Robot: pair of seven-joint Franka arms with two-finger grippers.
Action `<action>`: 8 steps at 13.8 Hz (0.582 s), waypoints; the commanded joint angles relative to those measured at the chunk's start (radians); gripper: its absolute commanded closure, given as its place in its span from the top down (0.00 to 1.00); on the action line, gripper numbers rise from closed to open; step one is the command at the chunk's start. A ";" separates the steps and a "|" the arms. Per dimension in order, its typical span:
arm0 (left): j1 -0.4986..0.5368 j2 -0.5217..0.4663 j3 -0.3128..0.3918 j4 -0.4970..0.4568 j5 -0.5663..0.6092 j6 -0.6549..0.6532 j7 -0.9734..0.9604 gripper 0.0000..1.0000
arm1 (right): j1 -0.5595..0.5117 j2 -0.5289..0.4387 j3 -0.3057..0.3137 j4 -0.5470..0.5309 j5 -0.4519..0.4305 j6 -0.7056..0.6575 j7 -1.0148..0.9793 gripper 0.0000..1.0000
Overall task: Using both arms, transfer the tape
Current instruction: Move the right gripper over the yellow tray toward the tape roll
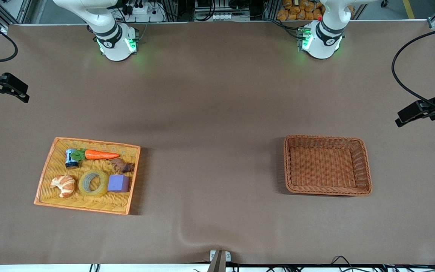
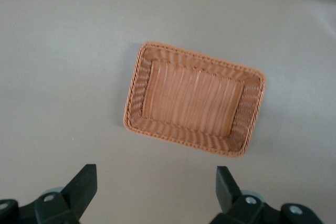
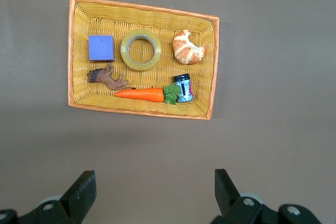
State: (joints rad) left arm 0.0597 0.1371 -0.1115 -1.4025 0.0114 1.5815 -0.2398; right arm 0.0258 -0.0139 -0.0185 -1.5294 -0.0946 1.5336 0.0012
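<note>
The tape [image 1: 93, 183] is a translucent yellowish ring lying flat in a yellow wicker tray [image 1: 89, 142] toward the right arm's end of the table, between a croissant [image 1: 63, 185] and a purple cube [image 1: 118, 183]. It also shows in the right wrist view [image 3: 140, 49]. My right gripper [image 3: 156, 179] is open and empty, high over bare table beside the tray [image 3: 142, 8]. My left gripper [image 2: 156, 174] is open and empty, high over bare table beside an empty brown wicker basket [image 2: 199, 59]. In the front view the arms' bases and both grippers show.
The tray also holds a carrot [image 1: 100, 154], a small can [image 1: 71, 158] and a brown toy [image 1: 121, 166]. The brown basket [image 1: 327, 138] stands toward the left arm's end of the table. Black grippers reach in at both ends.
</note>
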 commanded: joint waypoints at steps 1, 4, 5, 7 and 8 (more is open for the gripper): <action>0.005 -0.014 -0.020 0.004 0.004 -0.072 0.118 1.00 | 0.003 0.012 0.000 0.023 -0.017 -0.016 0.008 1.00; 0.012 -0.017 -0.017 0.005 0.004 -0.113 0.163 1.00 | 0.005 0.012 0.000 0.023 -0.017 -0.016 0.008 1.00; 0.012 -0.017 -0.017 0.005 0.004 -0.120 0.163 1.00 | 0.005 0.012 0.000 0.023 -0.017 -0.016 0.008 1.00; 0.009 -0.025 -0.014 0.008 0.008 -0.141 0.160 1.00 | 0.003 0.012 0.000 0.023 -0.017 -0.016 0.008 1.00; 0.009 -0.025 -0.011 0.014 0.018 -0.153 0.163 1.00 | 0.002 0.012 0.000 0.023 -0.017 -0.015 0.008 1.00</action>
State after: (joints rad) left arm 0.0636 0.1312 -0.1233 -1.3965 0.0132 1.4657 -0.0993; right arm 0.0258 -0.0138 -0.0192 -1.5293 -0.0946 1.5333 0.0012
